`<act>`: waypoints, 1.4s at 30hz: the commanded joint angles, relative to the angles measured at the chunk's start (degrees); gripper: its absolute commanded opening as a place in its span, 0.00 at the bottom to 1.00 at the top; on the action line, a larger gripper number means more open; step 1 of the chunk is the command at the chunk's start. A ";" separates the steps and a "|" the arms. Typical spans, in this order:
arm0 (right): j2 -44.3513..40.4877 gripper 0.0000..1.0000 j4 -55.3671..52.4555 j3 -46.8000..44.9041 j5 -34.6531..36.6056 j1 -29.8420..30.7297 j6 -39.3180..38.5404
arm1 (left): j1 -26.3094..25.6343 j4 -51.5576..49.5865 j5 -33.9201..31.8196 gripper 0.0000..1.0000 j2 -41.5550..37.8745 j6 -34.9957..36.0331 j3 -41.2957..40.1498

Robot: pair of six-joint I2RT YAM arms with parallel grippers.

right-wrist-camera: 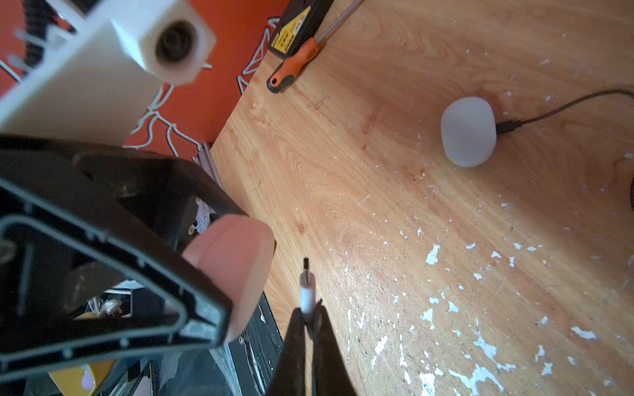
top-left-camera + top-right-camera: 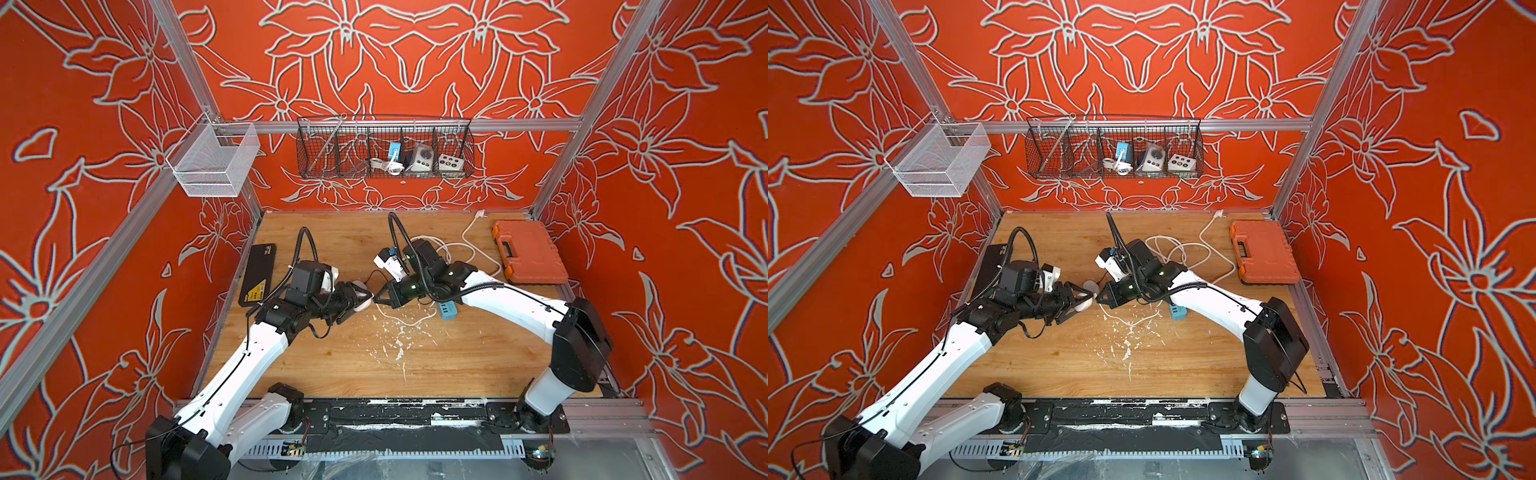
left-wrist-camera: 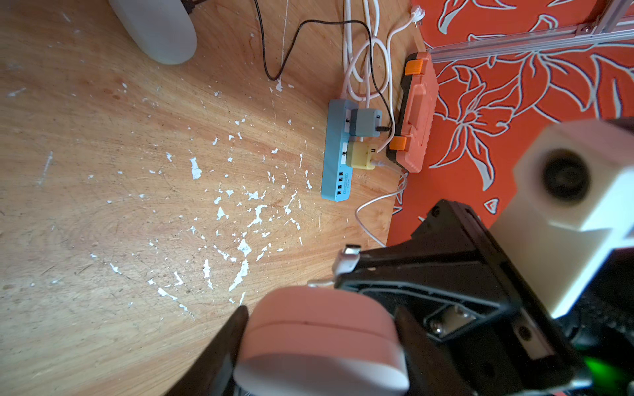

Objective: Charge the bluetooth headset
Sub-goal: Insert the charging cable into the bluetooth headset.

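In a top view, over mid-bench (image 2: 332,353), the left claw (image 2: 363,297) grasps the pink case (image 2: 359,286); the right claw (image 2: 377,298) faces it. Left wrist: plug (image 3: 347,260) just beside the case (image 3: 319,339), apart. Right wrist: right claw (image 1: 310,308) clenched on the plug (image 1: 306,288), whose axis points past the case (image 1: 233,260).

Three orange-red walls (image 2: 415,50), printed with large pale-outlined flowers, close in the tabletop (image 2: 332,365) at its back, left and right edges. Aluminium frame profiles (image 2: 523,124) rise at the back corners and cross the back wall. A black wire basket (image 2: 324,166) hangs from that rail, and a white mesh basket (image 2: 216,174) hangs above the back left corner. The tabletop is light wood, flecked with white chips (image 2: 399,353) near its middle. The light is bright and even.
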 commanded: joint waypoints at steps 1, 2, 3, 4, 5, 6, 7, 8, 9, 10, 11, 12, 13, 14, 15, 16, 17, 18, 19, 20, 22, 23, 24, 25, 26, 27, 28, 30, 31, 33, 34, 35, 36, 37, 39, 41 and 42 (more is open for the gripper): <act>-3.64 0.00 2.86 -4.62 -0.38 0.43 2.54 | 0.53 -0.84 -0.73 0.28 0.07 -1.11 1.67; -4.44 0.00 3.77 -5.78 -0.13 0.70 3.26 | 0.58 -0.84 -0.96 0.28 0.07 -1.16 1.75; -5.41 0.00 4.63 -7.02 0.33 0.99 3.93 | 0.58 -0.97 -1.25 0.28 2.00 -1.36 1.85; -6.26 0.00 5.66 -8.07 0.92 1.35 4.59 | 0.66 -1.10 -1.53 0.28 2.31 -1.65 1.87; -6.86 0.00 6.14 -8.77 1.60 1.63 5.11 | 0.63 -0.90 -1.55 0.29 2.45 -1.89 1.78; -7.32 0.00 6.45 -9.26 2.34 1.99 5.36 | 0.61 -0.69 -1.54 0.29 2.74 -2.18 1.67; -7.45 0.00 6.75 -9.54 2.89 2.43 5.68 | 0.67 -0.67 -1.54 0.29 2.94 -2.45 1.70; -7.47 0.00 7.05 -9.77 3.29 2.70 6.10 | 0.66 -0.73 -1.54 0.30 3.20 -2.64 1.73; -7.41 0.00 7.71 -10.04 3.85 2.97 6.89 | 0.66 -0.67 -1.33 0.30 3.42 -2.74 1.80; -7.24 0.00 8.21 -10.07 4.18 3.08 7.89 | 0.62 -0.86 -1.28 0.30 3.71 -2.66 1.91; -6.67 0.00 8.65 -9.64 3.58 3.16 9.08 | 0.60 -1.29 -1.35 0.30 3.93 -2.52 2.16; -5.97 0.00 8.81 -9.01 3.09 3.26 10.28 | 0.59 -1.87 -1.60 0.30 4.02 -2.47 2.31; -5.41 0.00 9.12 -8.57 2.81 3.42 11.18 | 0.58 -2.00 -1.84 0.30 3.94 -2.47 2.28; -4.92 0.00 9.85 -8.34 2.70 3.58 12.24 | 0.58 -2.35 -2.21 0.31 3.76 -2.47 2.27; -4.60 0.00 10.91 -8.41 2.77 3.76 13.13 | 0.58 -2.42 -2.58 0.31 3.59 -2.56 2.23; -4.43 0.00 11.50 -8.43 3.06 3.99 13.53 | 0.58 -2.68 -2.83 0.31 3.43 -2.63 2.24; -4.19 0.00 11.79 -8.25 3.43 4.11 13.76 | 0.60 -2.94 -3.11 0.32 3.34 -2.74 2.29; -3.66 0.00 12.01 -8.03 3.49 4.26 14.06 | 0.62 -3.19 -3.29 0.32 3.32 -2.91 2.26; -3.33 0.00 12.32 -7.83 3.13 4.40 14.39 | 0.58 -3.23 -3.30 0.32 3.32 -3.00 2.30; -2.82 0.00 12.81 -7.74 2.69 4.48 14.99 | 0.60 -3.46 -3.51 0.32 3.34 -3.05 2.26; -2.06 0.00 13.81 -7.63 2.46 5.01 16.00 | 0.64 -3.35 -3.70 0.32 3.54 -3.24 2.26; -1.68 0.00 13.94 -7.51 2.43 5.31 16.33 | 0.58 -3.35 -3.65 0.32 3.62 -3.34 2.38; -1.28 0.00 14.41 -7.49 2.16 5.60 16.54 | 0.58 -3.24 -3.65 0.32 3.83 -3.35 2.43; -1.05 0.00 14.92 -7.46 1.77 5.72 16.83 | 0.58 -3.14 -3.65 0.32 3.92 -3.35 2.44; -0.87 0.00 15.14 -7.30 1.44 5.88 16.88 | 0.58 -3.13 -3.82 0.32 3.87 -3.42 2.49; -0.81 0.00 14.84 -7.19 1.61 5.97 16.81 | 0.58 -3.14 -3.98 0.32 3.93 -3.44 2.58; -0.93 0.00 14.75 -7.25 1.81 6.10 16.61 | 0.58 -3.08 -3.92 0.32 3.93 -3.44 2.53; -1.03 0.00 15.01 -7.36 1.32 6.08 16.59 | 0.62 -3.00 -3.98 0.32 3.93 -3.56 2.72; -0.95 0.00 15.25 -7.36 0.88 6.07 16.63 | 0.58 -3.00 -4.15 0.32 3.92 -3.57 2.78; -0.92 0.00 15.17 -7.34 1.01 6.21 16.67 | 0.58 -2.87 -4.51 0.32 3.85 -3.92 2.87; -0.94 0.00 15.34 -7.44 1.10 6.16 16.65 | 0.60 -2.66 -4.53 0.32 3.85 -4.05 2.87; -1.02 0.00 15.44 -7.58 1.16 6.21 16.79 | 0.58 -2.52 -4.45 0.32 3.85 -4.22 2.88; -1.09 0.00 15.45 -7.62 1.38 6.26 16.78 | 0.58 -2.51 -4.39 0.32 3.86 -4.31 2.88; -1.09 0.00 15.54 -7.71 1.38 6.26 16.76 | 0.58 -2.40 -4.29 0.32 3.85 -4.32 2.94; -1.15 0.00 15.54 -7.63 1.66 6.25 16.60 | 0.58 -2.27 -4.01 0.32 3.93 -4.32 2.89; -1.40 0.00 16.06 -7.71 1.73 6.29 16.67 | 0.58 -2.58 -4.30 0.32 3.85 -4.19 2.88; -1.44 0.00 16.24 -7.71 1.47 6.26 16.71 | 0.58 -2.63 -4.51 0.32 3.76 -4.06 2.81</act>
